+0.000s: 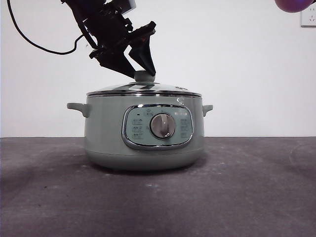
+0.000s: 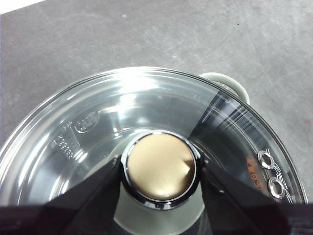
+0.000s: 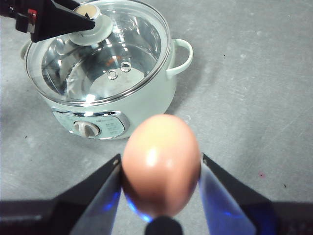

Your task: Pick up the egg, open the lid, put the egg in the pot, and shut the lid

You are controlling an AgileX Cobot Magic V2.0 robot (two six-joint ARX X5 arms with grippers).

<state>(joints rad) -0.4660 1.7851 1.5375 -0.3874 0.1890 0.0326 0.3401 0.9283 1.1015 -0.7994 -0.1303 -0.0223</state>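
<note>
The pale green pot (image 1: 106, 133) stands mid-table with the glass lid (image 1: 113, 89) seated on it. My left gripper (image 1: 143, 73) comes down from the upper left and is shut on the lid's knob (image 2: 160, 166), one jaw on each side of it. The pot's handle (image 2: 230, 81) shows past the lid's rim. My right gripper (image 3: 161, 166) is shut on the brown-orange egg (image 3: 161, 161) and holds it in the air, off to one side of the pot (image 3: 146, 105). The right wrist view also shows the lid (image 3: 73, 68) and the left gripper (image 3: 90, 22) on the knob.
The control panel with its silver dial (image 1: 162, 125) faces the front camera. Dark grey table (image 1: 247, 197) lies all around the pot. A blurred purple shape (image 1: 295, 4) sits at the top right corner, next to a wall socket (image 1: 308, 17).
</note>
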